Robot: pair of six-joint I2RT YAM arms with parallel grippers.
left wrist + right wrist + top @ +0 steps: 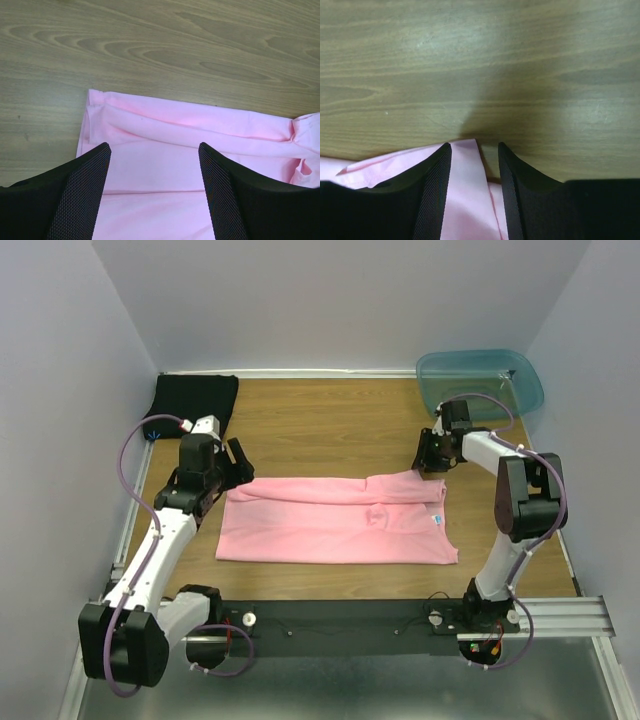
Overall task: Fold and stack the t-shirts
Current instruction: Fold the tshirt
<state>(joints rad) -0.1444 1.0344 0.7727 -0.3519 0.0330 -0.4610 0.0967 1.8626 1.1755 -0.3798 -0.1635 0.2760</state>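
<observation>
High view from behind over the table (330, 420); close downward wrist views; pink t-shirt (335, 525) common to all three.

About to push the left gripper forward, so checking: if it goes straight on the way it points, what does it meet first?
The pink shirt, near its left end. The open left gripper points down onto the cloth; how far above it is unclear.
</observation>
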